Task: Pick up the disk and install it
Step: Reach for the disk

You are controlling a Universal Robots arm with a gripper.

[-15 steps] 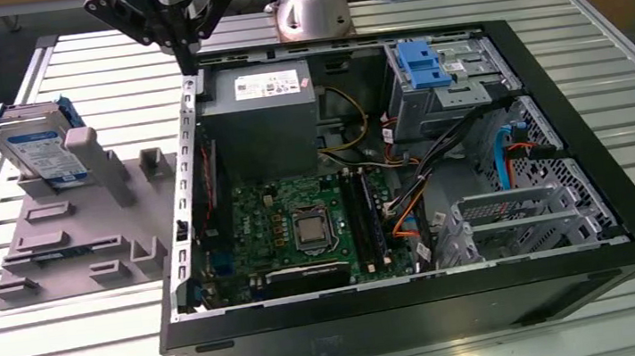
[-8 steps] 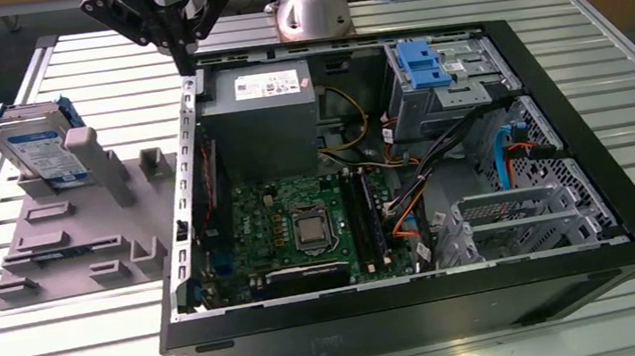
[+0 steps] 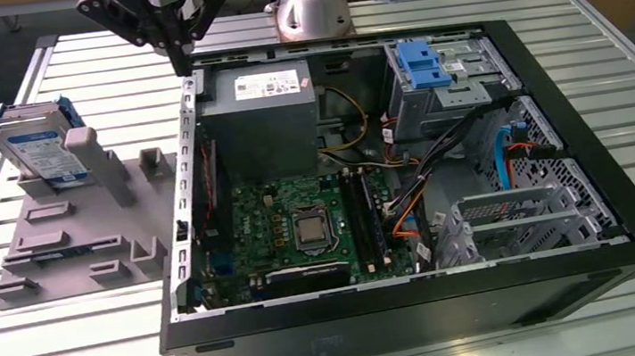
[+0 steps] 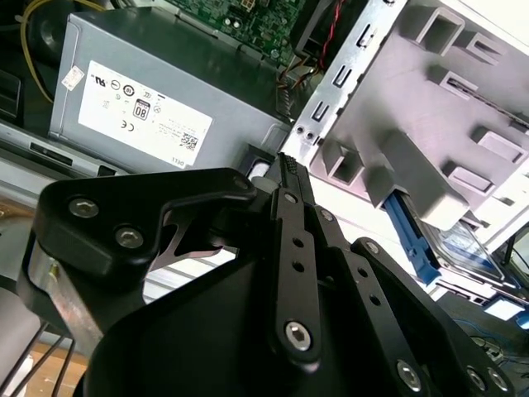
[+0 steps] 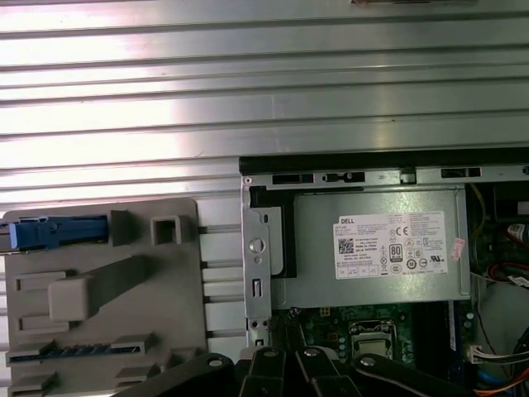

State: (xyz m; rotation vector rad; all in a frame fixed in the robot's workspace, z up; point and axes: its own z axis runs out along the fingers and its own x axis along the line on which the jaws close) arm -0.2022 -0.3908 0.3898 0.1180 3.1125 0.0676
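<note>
Hovering pre-grasp, the black gripper (image 3: 178, 65), jaws clenched empty, likely must open for the blue-framed silver disk (image 3: 34, 145) at eight o'clock

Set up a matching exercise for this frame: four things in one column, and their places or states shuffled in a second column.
Things
1. disk
2. gripper
3. power supply
4. drive cage

Places or states
A. inside the case, white label facing up
B. standing on edge in the grey block
C. empty metal frame inside the case, toward the exterior view's right
D. by the case's corner, holding nothing

Pairs: 1-B, 2-D, 3-A, 4-C
</note>
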